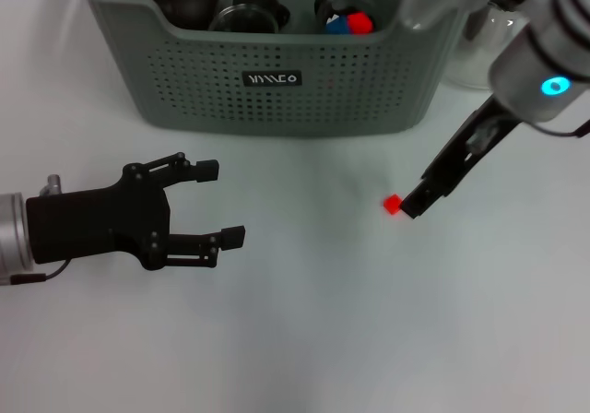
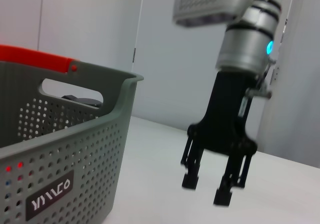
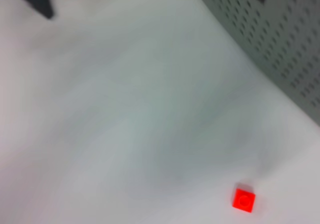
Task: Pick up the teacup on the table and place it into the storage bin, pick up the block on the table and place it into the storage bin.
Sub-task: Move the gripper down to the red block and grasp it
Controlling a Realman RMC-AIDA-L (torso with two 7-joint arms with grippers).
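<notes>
A small red block (image 1: 393, 205) lies on the white table, also seen in the right wrist view (image 3: 244, 200). My right gripper (image 1: 412, 206) hangs right beside it on its right, fingers open and pointing down; the left wrist view shows that gripper (image 2: 206, 190) open with nothing between its fingers. The grey-green storage bin (image 1: 277, 109) stands at the back. Dark round vessels (image 1: 247, 12) lie inside it; I cannot tell whether one is the teacup. My left gripper (image 1: 221, 203) rests open and empty at the left, in front of the bin.
A red and blue item (image 1: 350, 21) lies in the bin's right part. A clear glass pot (image 1: 484, 49) stands behind the right arm, right of the bin. The bin wall (image 3: 280, 39) is close to the block.
</notes>
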